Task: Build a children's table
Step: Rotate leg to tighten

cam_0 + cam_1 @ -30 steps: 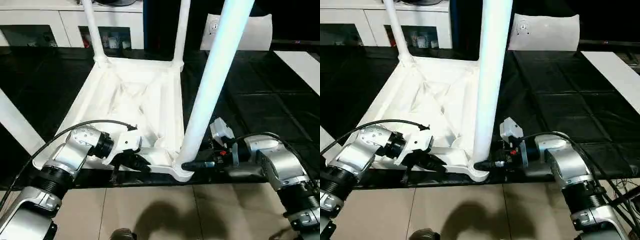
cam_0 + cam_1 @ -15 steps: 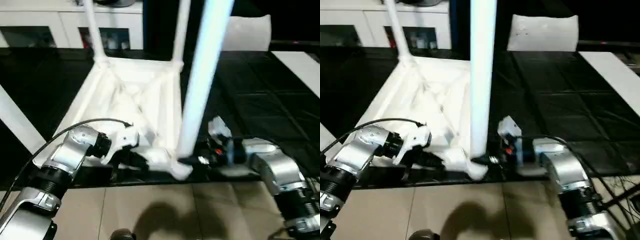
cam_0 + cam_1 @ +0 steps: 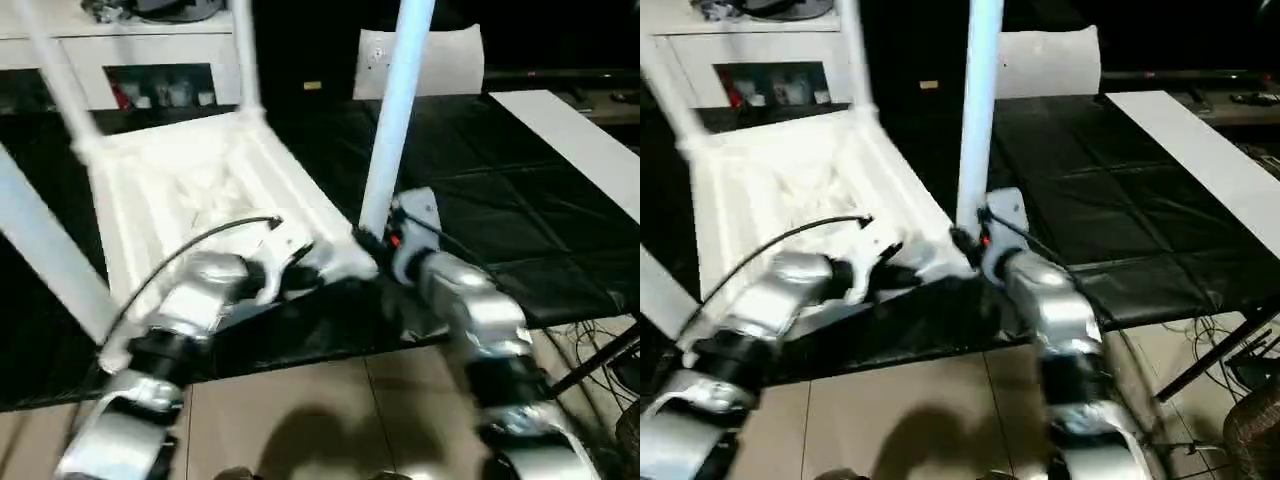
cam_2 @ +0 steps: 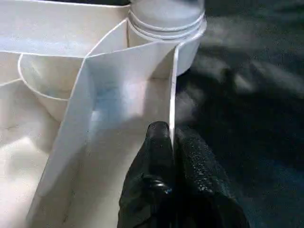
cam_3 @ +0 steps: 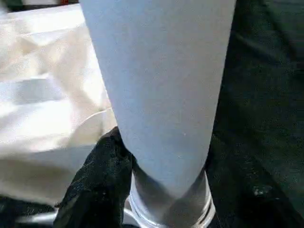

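Observation:
The children's table lies upside down on a black surface. Its ribbed white tabletop (image 3: 170,190) has legs standing in the corner sockets. My left gripper (image 4: 172,142) is shut on a thin rib of the tabletop, just beside the near corner socket (image 4: 166,23). My right gripper (image 3: 365,240) is closed around the base of the near leg (image 3: 395,110), and one black finger (image 5: 102,175) presses against that leg (image 5: 161,85). Two more legs (image 3: 245,60) rise at the far corners, and another leg (image 3: 45,250) crosses the left foreground.
A flat white sheet (image 3: 425,55) stands at the back and a white board (image 3: 570,130) lies at the right. White cabinets (image 3: 130,60) line the rear. The black surface ends at a tiled floor (image 3: 330,420) in front, with cables (image 3: 600,340) hanging at the right.
The whole view has swung. The tabletop also looks turned on the black surface, its near corner now farther from me, with both grippers still on it.

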